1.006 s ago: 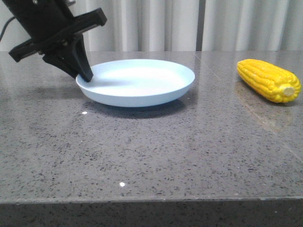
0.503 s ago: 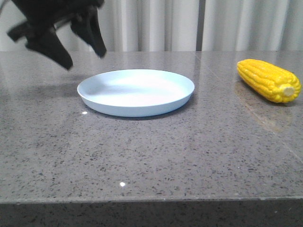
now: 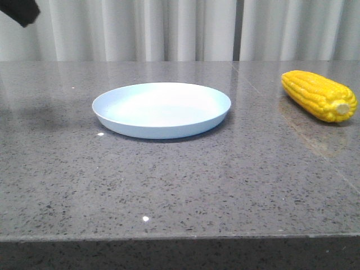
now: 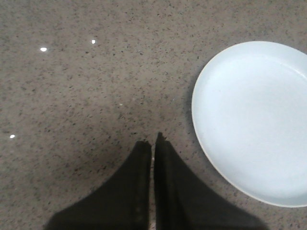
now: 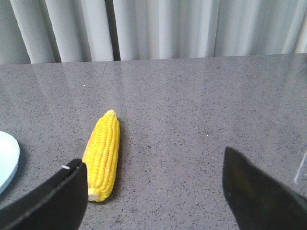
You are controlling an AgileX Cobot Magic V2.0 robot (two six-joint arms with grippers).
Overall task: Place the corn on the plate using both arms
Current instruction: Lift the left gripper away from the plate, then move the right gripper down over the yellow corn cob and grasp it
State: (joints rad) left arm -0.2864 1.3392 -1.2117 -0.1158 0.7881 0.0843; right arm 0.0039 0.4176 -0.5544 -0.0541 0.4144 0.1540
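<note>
The pale blue plate [image 3: 162, 108] lies flat and empty at the table's middle left; it also shows in the left wrist view [image 4: 254, 120]. The yellow corn [image 3: 318, 94] lies on the table at the far right, stub end toward me, and shows in the right wrist view [image 5: 102, 154]. My left gripper [image 4: 153, 142] is shut and empty, high above bare table beside the plate; only a dark tip of it [image 3: 21, 11] shows at the front view's top left corner. My right gripper [image 5: 153, 165] is open and empty, with the corn just beyond one finger.
The grey speckled stone table [image 3: 180, 185] runs to a front edge near me. White curtains [image 3: 180, 28] hang behind the table.
My left gripper has let go of the plate's left rim, shut, and risen up and left almost out of the front view. The plate dropped flat onto the table. The corn has not moved.
</note>
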